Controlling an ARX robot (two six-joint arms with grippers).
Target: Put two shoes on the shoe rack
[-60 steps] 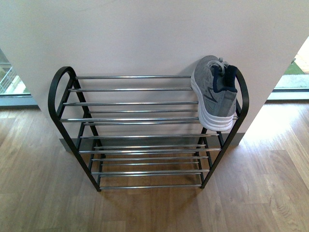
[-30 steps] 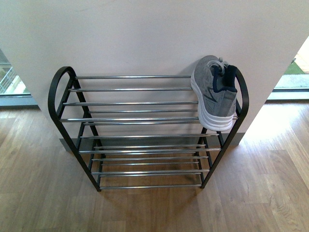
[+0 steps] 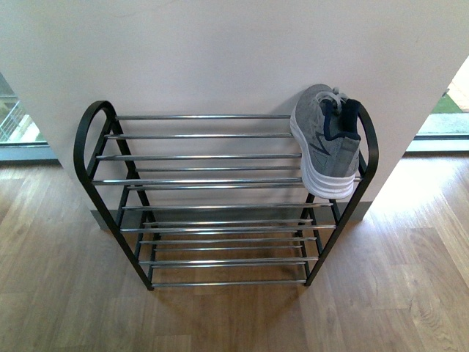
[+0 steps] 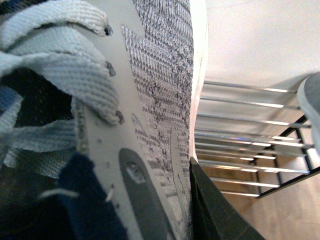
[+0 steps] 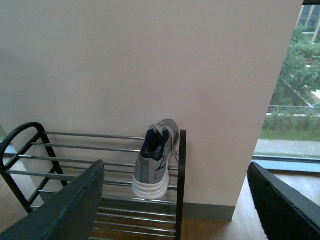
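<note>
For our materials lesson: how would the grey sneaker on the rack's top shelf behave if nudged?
The shoe would probably slide easily, since it rests on smooth chrome bars. Its knit upper looks soft, so it likely dents when squeezed.

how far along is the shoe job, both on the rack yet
About halfway. Done: one shoe sits on the top shelf of the shoe rack, at its right end. In hand: the second shoe fills the left wrist view, pressed against the left end effector, so it appears gripped. Left: setting that shoe on the rack.
</note>
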